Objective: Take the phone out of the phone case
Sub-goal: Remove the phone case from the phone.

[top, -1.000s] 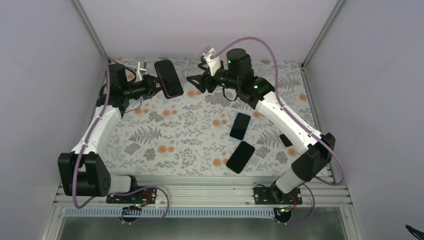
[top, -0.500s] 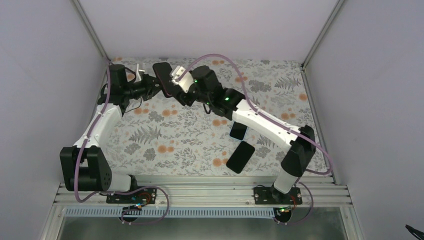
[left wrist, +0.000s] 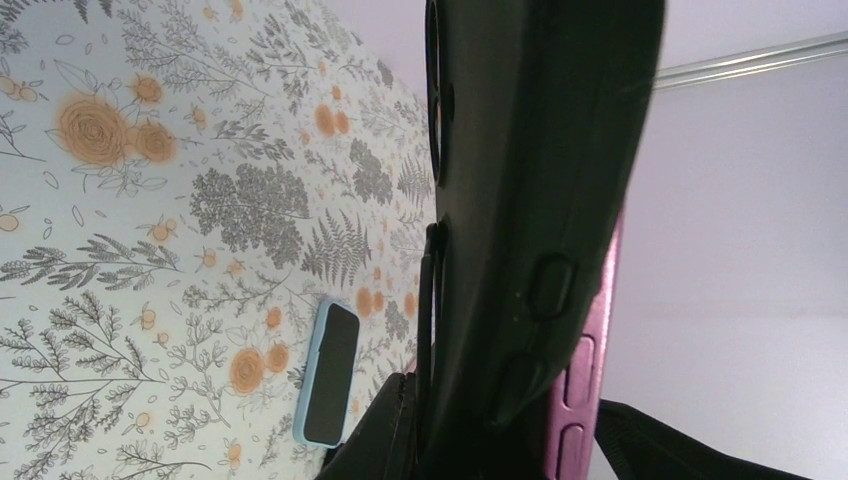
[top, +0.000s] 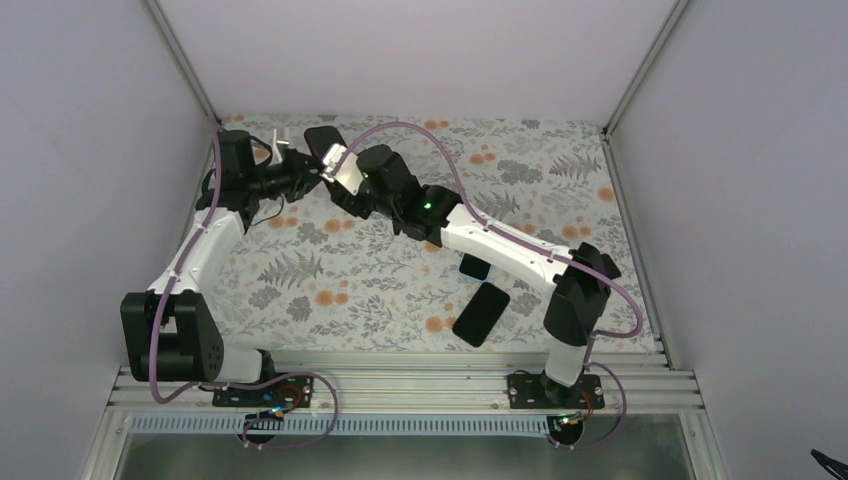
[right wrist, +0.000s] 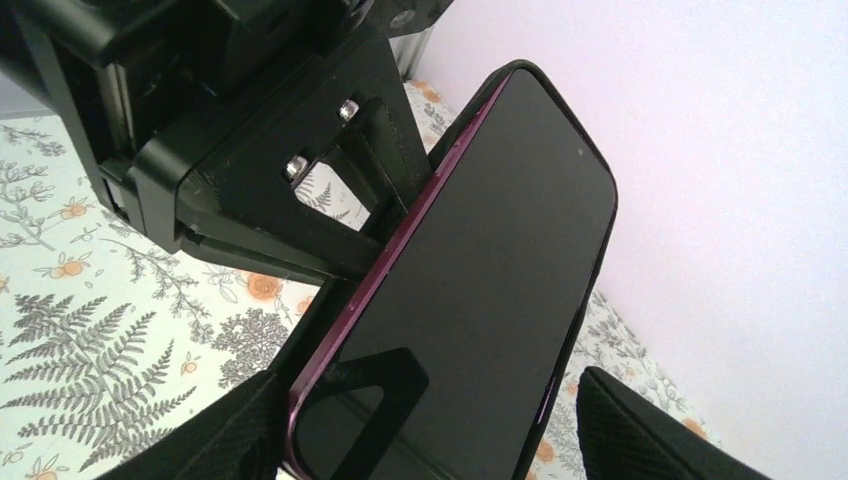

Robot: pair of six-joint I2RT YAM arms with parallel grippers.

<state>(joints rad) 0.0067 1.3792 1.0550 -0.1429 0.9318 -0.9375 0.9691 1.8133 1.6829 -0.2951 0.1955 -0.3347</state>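
Observation:
A phone [top: 322,141] with a dark screen sits in a black case [right wrist: 372,278]. My left gripper [top: 303,172] holds it up above the back left of the table. It is shut on a long side of the case. In the left wrist view the phone [left wrist: 520,200] shows edge-on, with its magenta side [left wrist: 590,350] on the right. My right gripper [right wrist: 430,445] is open at the phone's lower end. Its fingers [right wrist: 200,430] stand either side of the phone and the jaws have not closed on it.
Two other dark phones lie on the flowered table at mid right, one [top: 481,313] in full view and one [top: 474,267] partly under my right arm. The left wrist view shows a phone in a light blue case [left wrist: 330,372]. Walls close in at the back and sides.
My right arm has swung left from the table's back middle to the phone held by my left gripper, and its fingers now straddle it. The left arm has barely moved.

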